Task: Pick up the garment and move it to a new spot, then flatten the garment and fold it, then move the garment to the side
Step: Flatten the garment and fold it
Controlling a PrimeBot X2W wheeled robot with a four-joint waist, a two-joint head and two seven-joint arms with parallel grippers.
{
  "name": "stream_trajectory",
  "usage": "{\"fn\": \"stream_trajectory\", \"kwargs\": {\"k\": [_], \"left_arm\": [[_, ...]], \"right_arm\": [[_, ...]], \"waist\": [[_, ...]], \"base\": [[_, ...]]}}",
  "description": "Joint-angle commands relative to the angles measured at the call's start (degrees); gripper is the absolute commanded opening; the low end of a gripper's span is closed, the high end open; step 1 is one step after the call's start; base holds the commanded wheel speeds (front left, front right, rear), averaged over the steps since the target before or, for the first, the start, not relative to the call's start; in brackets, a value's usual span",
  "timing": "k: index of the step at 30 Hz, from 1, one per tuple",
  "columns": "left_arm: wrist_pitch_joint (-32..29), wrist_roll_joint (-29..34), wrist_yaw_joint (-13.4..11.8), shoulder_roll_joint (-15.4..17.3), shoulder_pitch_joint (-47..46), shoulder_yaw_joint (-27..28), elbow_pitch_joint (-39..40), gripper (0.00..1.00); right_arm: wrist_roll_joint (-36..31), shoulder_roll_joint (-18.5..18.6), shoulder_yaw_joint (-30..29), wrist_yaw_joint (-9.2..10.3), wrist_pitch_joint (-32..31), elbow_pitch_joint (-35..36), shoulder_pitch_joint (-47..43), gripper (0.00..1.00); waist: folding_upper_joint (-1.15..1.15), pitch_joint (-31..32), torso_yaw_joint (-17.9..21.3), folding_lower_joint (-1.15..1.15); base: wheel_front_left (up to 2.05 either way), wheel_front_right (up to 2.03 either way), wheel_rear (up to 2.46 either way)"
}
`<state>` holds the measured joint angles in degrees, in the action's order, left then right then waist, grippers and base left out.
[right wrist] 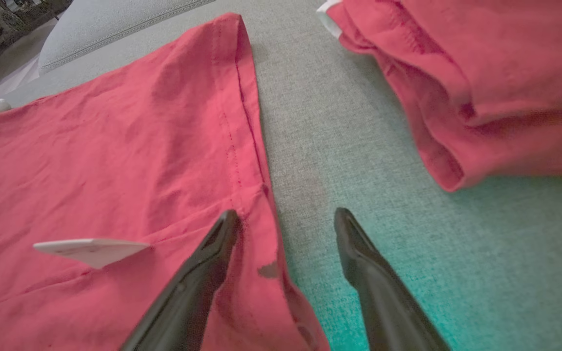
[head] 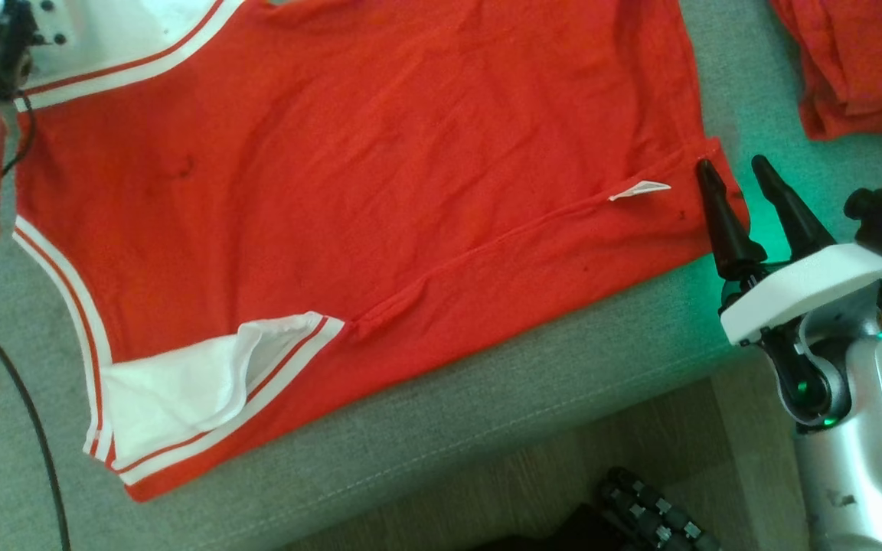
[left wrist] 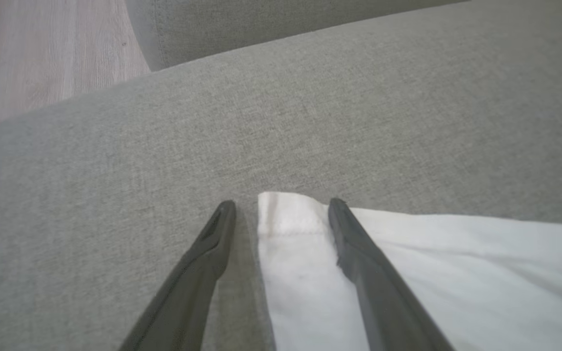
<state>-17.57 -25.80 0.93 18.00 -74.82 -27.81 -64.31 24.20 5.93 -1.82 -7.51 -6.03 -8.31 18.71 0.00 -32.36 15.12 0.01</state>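
The garment [head: 380,176], a red sleeveless shirt with white trim, lies spread flat on the grey cushion [head: 487,428]. My right gripper [head: 732,164] is open at its right hem corner. In the right wrist view this gripper [right wrist: 286,214] straddles the hem: one finger over the red cloth [right wrist: 115,161], the other over bare cushion. A white label [right wrist: 90,249] sticks up beside it. My left gripper [left wrist: 282,204] is open over a white corner of the garment [left wrist: 456,273], one finger above the cloth, one above the cushion. Neither gripper holds anything.
A second heap of red cloth [head: 862,61] lies on the cushion at the far right, close to my right gripper. The cushion's front edge drops to a wooden floor [head: 563,490] where a dark object [head: 640,513] lies. A black cable [head: 35,444] hangs by my left arm.
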Motion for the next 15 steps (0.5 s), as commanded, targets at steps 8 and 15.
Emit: {"fn": "stream_trajectory", "kwargs": {"k": [8, 15], "left_arm": [[1.35, -1.25, -1.19, 2.99, -3.92, 1.81, -1.63, 1.00], [1.83, -2.43, -0.59, 2.86, -5.05, 2.27, -3.04, 0.97]], "right_arm": [[-0.15, 0.92, 0.08, 0.02, 0.62, 1.96, 0.49, 1.00], [-0.65, 0.60, -0.52, 0.02, 0.54, 2.17, 0.32, 1.00]], "waist": [[0.00, -0.07, -0.22, -0.01], [0.00, -0.13, -0.74, -0.01]], "base": [[0.00, 0.00, 0.00], [0.00, 0.00, 0.00]]}}
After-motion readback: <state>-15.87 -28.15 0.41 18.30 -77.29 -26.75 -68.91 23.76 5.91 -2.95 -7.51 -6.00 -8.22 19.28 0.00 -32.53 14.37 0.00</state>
